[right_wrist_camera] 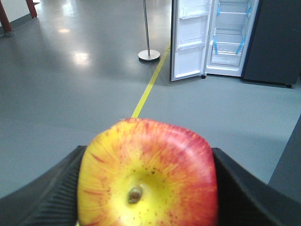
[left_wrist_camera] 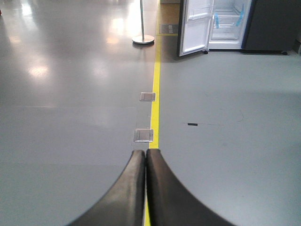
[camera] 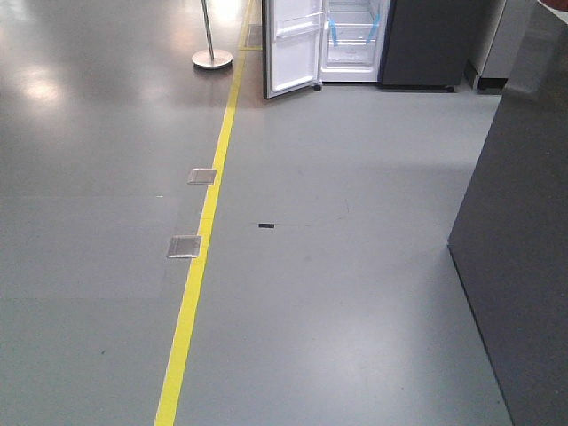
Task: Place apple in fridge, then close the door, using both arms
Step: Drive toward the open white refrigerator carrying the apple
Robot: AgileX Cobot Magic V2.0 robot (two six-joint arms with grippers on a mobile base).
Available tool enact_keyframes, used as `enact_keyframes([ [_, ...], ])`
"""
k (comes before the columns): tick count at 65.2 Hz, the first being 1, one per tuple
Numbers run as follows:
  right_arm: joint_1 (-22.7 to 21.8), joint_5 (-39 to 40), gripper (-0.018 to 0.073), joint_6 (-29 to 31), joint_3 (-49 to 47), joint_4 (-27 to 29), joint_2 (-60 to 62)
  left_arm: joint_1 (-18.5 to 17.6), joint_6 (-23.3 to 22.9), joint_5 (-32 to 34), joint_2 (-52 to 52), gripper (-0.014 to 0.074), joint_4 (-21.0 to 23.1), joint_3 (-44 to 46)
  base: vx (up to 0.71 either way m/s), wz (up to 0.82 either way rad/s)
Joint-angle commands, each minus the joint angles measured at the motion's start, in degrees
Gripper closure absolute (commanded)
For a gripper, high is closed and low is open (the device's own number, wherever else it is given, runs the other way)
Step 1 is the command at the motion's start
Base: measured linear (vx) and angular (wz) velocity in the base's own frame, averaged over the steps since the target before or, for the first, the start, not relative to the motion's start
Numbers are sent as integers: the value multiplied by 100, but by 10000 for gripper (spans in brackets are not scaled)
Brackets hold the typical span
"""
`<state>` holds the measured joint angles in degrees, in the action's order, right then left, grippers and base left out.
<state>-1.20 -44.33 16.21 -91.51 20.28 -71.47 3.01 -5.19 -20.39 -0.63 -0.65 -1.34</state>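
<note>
Closest to me, my right end effector (right_wrist_camera: 146, 193) was clamped on the apple (right_wrist_camera: 148, 169), its ribbed black fingers (right_wrist_camera: 44, 200) pressed against both sides. The apple was round and glossy, red streaked over yellow, with its speckled stem end facing the right wrist camera. My left end effector (left_wrist_camera: 145, 157) held nothing, and its smooth, curved black fingers were pressed together. Beyond them lay a broad, grey, slightly shiny floor (camera: 355, 293) with a yellow line (camera: 209, 222) running away from me, two small square metal plates (camera: 201, 176) set just left of it, and a short black mark (camera: 266, 225) to its right. A tall dark cabinet side (camera: 524, 248) stood near on my right. Far ahead, a thin grey pole (camera: 211, 53) stood on a round base. Just to its right was the fridge (camera: 355, 40), dark grey outside and white inside, with clear shelves (right_wrist_camera: 228, 33) and blue tape (right_wrist_camera: 214, 47). Its door (camera: 291, 49) was swung wide to the left, showing clear door bins (right_wrist_camera: 194, 10). The fridge was well apart from me, so I judged the step in hand to be carrying the apple there. Doing it well meant a firm but unbruising hold, a path between the cabinet and the open door, and keeping my left end effector free for the door.
</note>
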Motion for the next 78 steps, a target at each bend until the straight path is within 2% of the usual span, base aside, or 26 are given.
enact_keyframes([
  [1,-20,471,401,46,-172,100,144,-20,-46,394,-87,603,2,97,17,-1],
  [78,-20,471,401,46,-172,100,144,-20,-46,394,-87,603,2,97,20,-1],
])
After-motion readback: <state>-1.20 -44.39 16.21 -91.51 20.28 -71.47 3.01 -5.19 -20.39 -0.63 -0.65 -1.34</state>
